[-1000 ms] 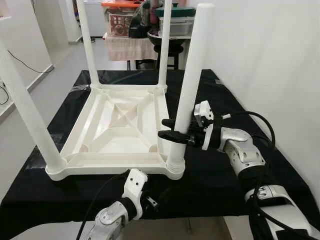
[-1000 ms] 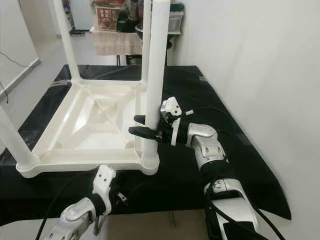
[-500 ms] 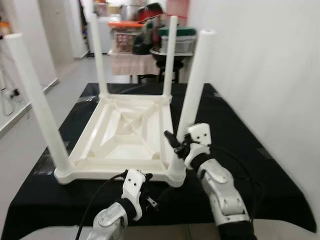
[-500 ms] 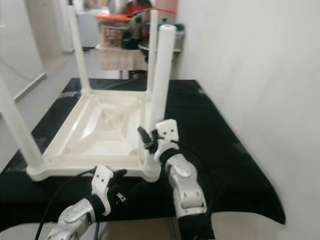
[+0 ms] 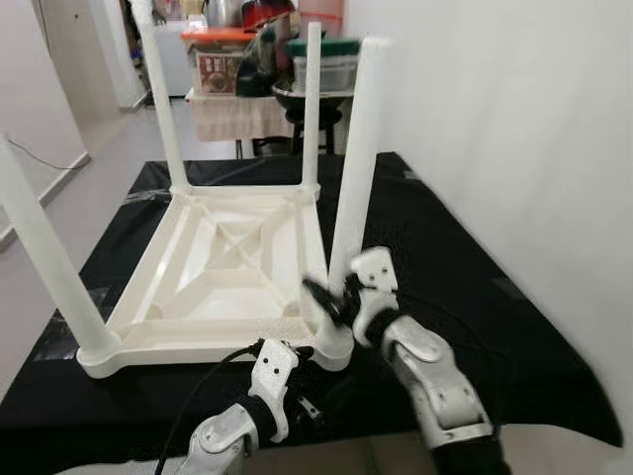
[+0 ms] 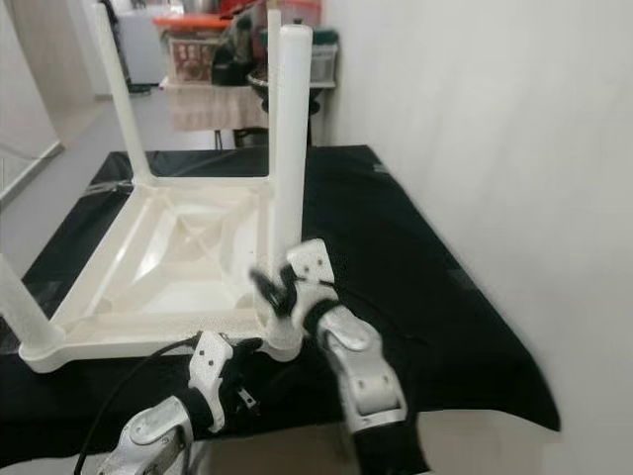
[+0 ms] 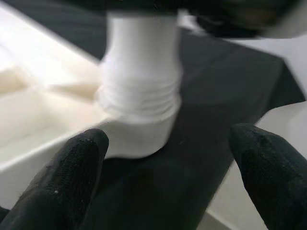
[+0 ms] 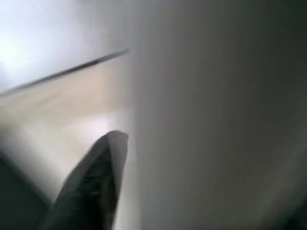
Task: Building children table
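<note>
Now the right end effector point(image 5: 331, 300) has dropped low on the near-right leg point(image 5: 351, 168), grip unclear; the left end effector point(image 7: 168, 177) hovers open by its socket, upturned children's table point(image 5: 213, 272) mid-tabletop.

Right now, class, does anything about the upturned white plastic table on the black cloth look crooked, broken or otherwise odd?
Nothing stands out. The white plastic table lies flat, upside down, on the black cloth, all four legs upright. The right gripper is at the near right leg; the left gripper is near its base.
</note>
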`<state>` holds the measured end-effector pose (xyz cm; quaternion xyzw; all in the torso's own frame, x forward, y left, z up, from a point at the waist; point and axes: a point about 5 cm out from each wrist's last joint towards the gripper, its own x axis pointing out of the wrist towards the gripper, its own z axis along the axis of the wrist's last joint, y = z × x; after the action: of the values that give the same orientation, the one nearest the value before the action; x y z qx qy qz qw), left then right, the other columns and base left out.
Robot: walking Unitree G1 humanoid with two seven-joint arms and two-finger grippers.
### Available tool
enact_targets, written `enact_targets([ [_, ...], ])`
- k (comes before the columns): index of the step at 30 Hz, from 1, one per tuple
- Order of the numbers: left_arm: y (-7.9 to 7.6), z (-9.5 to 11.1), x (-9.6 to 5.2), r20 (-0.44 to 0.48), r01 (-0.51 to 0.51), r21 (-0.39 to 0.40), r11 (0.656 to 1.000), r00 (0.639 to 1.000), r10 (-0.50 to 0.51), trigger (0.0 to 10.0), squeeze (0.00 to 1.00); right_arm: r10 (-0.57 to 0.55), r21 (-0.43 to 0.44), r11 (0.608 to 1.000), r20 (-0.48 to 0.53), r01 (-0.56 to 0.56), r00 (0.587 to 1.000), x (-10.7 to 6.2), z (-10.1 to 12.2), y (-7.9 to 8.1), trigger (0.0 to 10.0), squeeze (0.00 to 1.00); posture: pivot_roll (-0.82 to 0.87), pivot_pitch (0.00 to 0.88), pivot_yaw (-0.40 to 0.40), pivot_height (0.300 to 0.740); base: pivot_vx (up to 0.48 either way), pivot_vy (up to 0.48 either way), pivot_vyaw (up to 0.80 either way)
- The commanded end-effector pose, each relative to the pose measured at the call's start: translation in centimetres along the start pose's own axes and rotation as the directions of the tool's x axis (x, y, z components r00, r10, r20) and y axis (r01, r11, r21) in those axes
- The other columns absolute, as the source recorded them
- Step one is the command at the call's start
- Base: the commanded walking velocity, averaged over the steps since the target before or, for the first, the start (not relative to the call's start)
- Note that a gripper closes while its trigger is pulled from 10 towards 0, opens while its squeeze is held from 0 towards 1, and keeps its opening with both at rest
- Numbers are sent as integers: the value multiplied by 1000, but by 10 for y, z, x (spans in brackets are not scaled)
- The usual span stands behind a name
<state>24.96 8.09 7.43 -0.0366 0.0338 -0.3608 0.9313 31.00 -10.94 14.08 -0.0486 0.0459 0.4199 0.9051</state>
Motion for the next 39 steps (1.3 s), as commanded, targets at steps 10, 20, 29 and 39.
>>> enact_targets([
  [10, 2, 3, -3, 4, -5, -1, 1000, 1000, 5, 10000, 0, 377, -167, 909, -58, -381, 924, -4, 43, -38, 10000, 0, 12, 0, -36, 740, 0, 0, 0],
  [20, -13, 6, 1, 24, 26, -9, 1000, 999, -26, 10000, 0, 484, -153, 858, -81, -490, 871, 3, 49, -49, 0, 0, 20, 0, -53, 740, 0, 0, 0],
  [29, -8, 10, 2, 28, 30, -2, 1000, 999, -30, 10000, 0, 386, -165, 903, -92, -396, 918, 3, 42, -55, 0, 0, 26, 0, -47, 740, 0, 0, 0],
  [39, 2, 5, -1, 5, 1, 32, 999, 1000, -1, 10000, 0, -579, 69, 785, -272, 615, 769, -11, -64, 3, 0, 0, -29, 0, -18, 740, 0, 0, 0],
])
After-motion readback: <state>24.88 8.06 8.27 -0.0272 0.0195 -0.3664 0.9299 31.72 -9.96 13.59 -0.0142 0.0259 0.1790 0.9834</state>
